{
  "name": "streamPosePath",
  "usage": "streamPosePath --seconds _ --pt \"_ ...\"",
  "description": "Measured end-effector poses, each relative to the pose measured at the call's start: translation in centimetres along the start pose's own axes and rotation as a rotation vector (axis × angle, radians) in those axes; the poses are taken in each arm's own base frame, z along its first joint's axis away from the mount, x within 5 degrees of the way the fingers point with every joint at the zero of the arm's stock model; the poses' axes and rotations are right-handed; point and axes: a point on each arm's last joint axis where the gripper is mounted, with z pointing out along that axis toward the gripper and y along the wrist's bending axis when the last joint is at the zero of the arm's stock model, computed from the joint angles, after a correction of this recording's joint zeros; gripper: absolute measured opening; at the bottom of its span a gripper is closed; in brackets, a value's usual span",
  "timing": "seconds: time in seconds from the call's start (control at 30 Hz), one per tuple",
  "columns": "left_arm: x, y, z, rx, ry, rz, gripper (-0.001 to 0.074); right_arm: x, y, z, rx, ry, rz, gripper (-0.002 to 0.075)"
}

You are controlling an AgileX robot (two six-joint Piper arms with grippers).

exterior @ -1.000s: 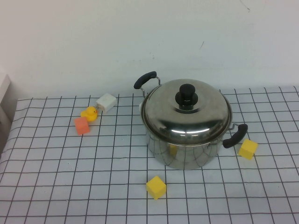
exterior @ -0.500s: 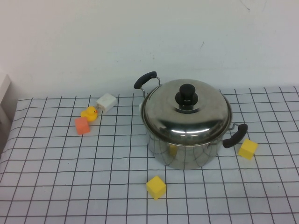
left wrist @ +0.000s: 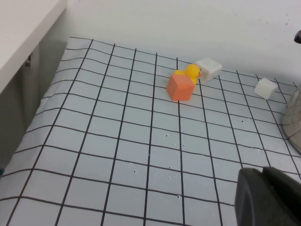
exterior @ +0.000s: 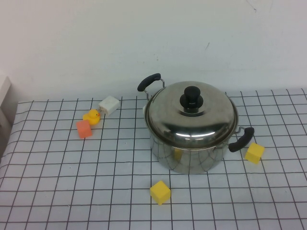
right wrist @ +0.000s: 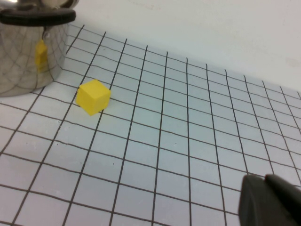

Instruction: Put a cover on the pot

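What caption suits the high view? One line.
Lid seated on the pot, toy blocks scattered around; neither tool in view.

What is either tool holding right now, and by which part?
Nothing. The left tool and right tool show only at their wrist views' edges, away from the lidded pot.

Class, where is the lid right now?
In the high view, the lid sits on the pot, right of centre, between two yellow blocks.

My left gripper (left wrist: 270,197): only dark tip shows at edge of left wrist view, low over table, holding nothing. My right gripper (right wrist: 270,202): same, dark tip at corner of right wrist view, low, touching nothing. Neither arm shows in high view.
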Motion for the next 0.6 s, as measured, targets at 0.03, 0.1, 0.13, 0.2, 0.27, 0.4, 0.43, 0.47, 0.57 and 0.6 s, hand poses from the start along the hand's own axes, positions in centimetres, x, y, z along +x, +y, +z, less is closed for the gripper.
streamPosePath --seconds 0.03,0.1,0.13,0.2,0.27,0.4,0.43,0.47,0.57,0.6 --pt "0.01 0.0 0.0 0.0 0.001 0.0 -0.0001 0.0 0.0 0.0 0.0 0.0 0.0 0.0009" --pt "0.02 0.01 0.0 -0.001 0.002 0.0 -0.0001 0.0 0.0 0.0 0.0 0.0 0.0 0.0009" --pt "0.02 0.02 0.0 -0.003 0.002 0.001 -0.0001 0.0 0.0 0.0 0.0 0.0 0.0 0.0009" --pt "0.01 0.04 0.0 -0.006 0.0 0.0 -0.0001 0.0 0.0 0.0 0.0 0.0 0.0 0.0009" --pt "0.01 0.04 0.0 -0.006 0.0 0.0 -0.0001 0.0 0.0 0.0 0.0 0.0 0.0 0.0009" --pt "0.01 0.04 0.0 -0.007 0.0 0.0 -0.0001 0.0 0.0 0.0 0.0 0.0 0.0 0.0009" --pt "0.01 0.04 0.0 -0.007 0.0 0.0 -0.0001 0.0 0.0 0.0 0.0 0.0 0.0 0.0009" --pt "0.01 0.04 0.0 -0.007 0.0 0.0 -0.0001 0.0 0.0 0.0 0.0 0.0 0.0 0.0009" --pt "0.01 0.04 0.0 -0.007 0.0 0.0 -0.0001 0.0 0.0 0.0 0.0 0.0 0.0 0.0009" --pt "0.01 0.04 0.0 -0.007 0.0 0.0 -0.0001 0.0 0.0 0.0 0.0 0.0 0.0 0.0009"
